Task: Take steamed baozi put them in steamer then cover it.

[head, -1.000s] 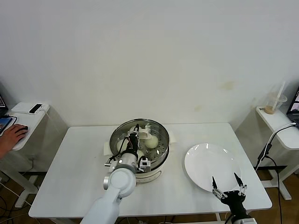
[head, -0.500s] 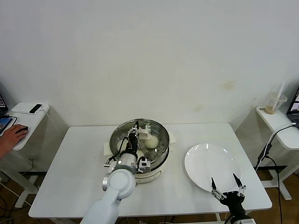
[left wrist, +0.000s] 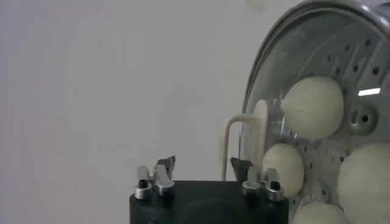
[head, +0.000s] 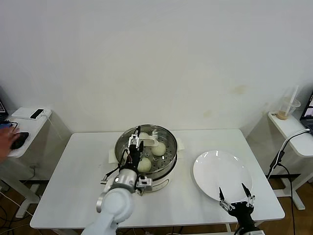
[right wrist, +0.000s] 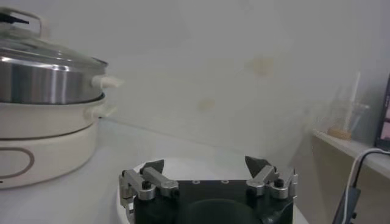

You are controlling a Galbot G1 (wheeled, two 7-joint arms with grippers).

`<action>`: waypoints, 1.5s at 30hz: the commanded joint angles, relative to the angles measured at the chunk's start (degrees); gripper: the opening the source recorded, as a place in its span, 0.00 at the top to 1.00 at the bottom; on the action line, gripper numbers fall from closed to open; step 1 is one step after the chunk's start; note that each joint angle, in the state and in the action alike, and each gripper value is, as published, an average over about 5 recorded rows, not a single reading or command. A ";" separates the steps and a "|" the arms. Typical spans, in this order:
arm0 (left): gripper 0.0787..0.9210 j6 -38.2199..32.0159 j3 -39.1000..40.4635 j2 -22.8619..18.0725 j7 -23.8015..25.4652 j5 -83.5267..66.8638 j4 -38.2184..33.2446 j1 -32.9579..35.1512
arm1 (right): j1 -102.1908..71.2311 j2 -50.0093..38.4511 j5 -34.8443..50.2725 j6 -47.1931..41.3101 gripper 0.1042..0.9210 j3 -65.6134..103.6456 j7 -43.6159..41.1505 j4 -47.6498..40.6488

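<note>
The steamer (head: pixel 165 171) stands at mid table, a shiny steel pot on a white base. Several cream-white baozi lie on its perforated tray (head: pixel 158 149) (head: pixel 144 165) (left wrist: pixel 314 106) (left wrist: pixel 283 167). My left gripper (head: pixel 134 142) (left wrist: pixel 201 161) hovers over the pot's near left part, open, with nothing between its fingers. The glass cover (right wrist: pixel 55 52) with its cream handle shows above the steel wall (right wrist: pixel 49 79) in the right wrist view; it rests on the pot. My right gripper (head: pixel 232 190) (right wrist: pixel 204 163) waits open at the plate's front edge.
A bare white plate (head: pixel 220 169) lies right of the steamer. A side table on the left holds a phone (head: pixel 37 113), and a person's hand (head: pixel 7 139) moves there. Another side table on the right holds a cup (head: pixel 287 107). A cable (head: pixel 279 156) hangs beside it.
My left gripper has opened and drawn back up and toward me, leaving the glass cover on the steamer. The right arm has barely moved. The person's hand slid left.
</note>
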 commanded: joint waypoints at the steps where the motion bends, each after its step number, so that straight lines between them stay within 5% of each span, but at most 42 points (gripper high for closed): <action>1: 0.13 -2.03 -4.25 1.78 -5.06 -10.52 -13.10 12.42 | -0.16 -0.79 0.45 0.21 0.12 0.04 -0.01 -0.24; 8: 0.12 -9.71 -10.30 -0.39 -19.36 -38.57 -13.07 24.05 | -1.29 -4.62 4.17 1.25 0.12 1.22 -1.46 0.08; 13: 0.12 -26.57 -18.47 0.02 -28.92 -64.34 -9.12 29.60 | -1.92 -6.94 7.05 1.66 0.12 1.97 -3.28 0.57; 17: 0.12 -35.81 -26.25 -0.72 -29.86 -77.53 -4.79 32.49 | -1.68 -6.55 6.89 1.48 0.12 1.15 -3.18 0.22; 29: 0.12 -33.64 -29.71 -2.40 -31.13 -88.82 -5.54 44.71 | -2.51 -9.08 11.26 2.98 0.12 0.10 -3.44 -0.90; 45: 0.12 -34.97 -29.12 -3.30 -28.93 -86.64 -5.22 47.07 | -2.91 -10.48 14.49 2.64 0.12 -3.62 -2.21 -1.97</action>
